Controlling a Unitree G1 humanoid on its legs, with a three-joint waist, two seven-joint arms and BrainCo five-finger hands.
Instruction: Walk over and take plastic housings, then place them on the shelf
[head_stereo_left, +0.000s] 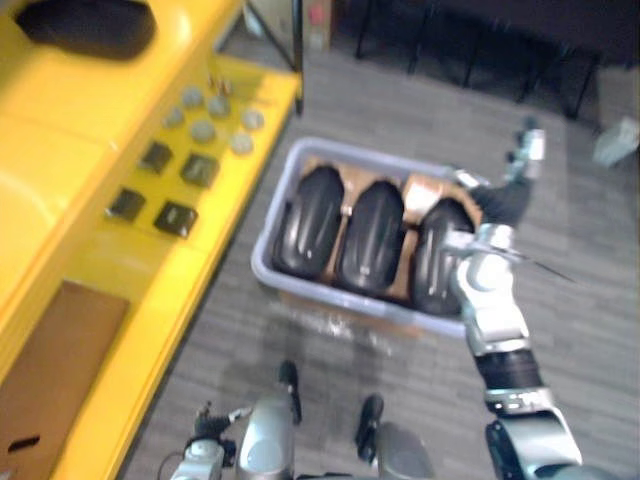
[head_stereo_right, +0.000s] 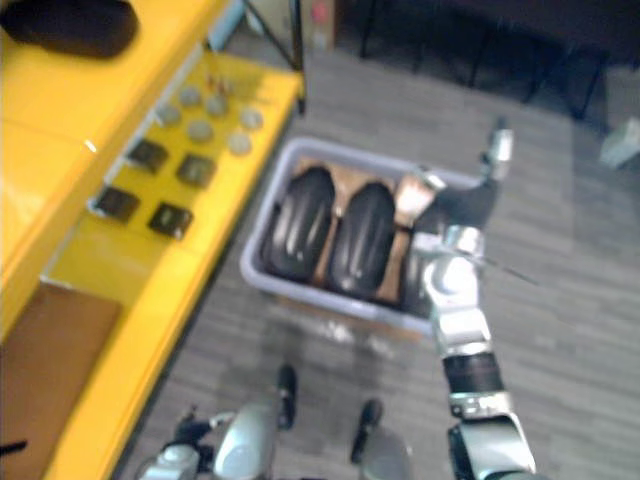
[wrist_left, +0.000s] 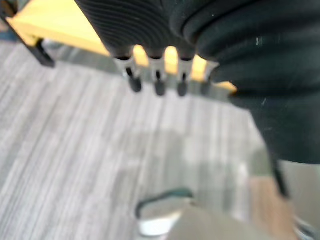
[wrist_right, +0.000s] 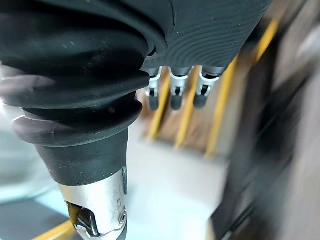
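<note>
In my eye views, three glossy black ribbed oval plastic housings (head_stereo_left: 370, 232) lie side by side in a pale grey rectangular bin (head_stereo_left: 262, 262) at the centre of the frame. It sits on striped grey carpet (head_stereo_left: 420, 110), with the smooth yellow shelf (head_stereo_left: 90, 120) carrying dark squares (head_stereo_left: 176, 217) and round grey discs (head_stereo_left: 203, 131) at the left, and my right hand (head_stereo_left: 503, 205) is over the bin's right end. In my left wrist view, my left hand (wrist_left: 158, 82) has straight, loose fingers and holds nothing above the carpet. In my right wrist view, my right hand's fingers (wrist_right: 172, 92) are likewise relaxed and empty.
</note>
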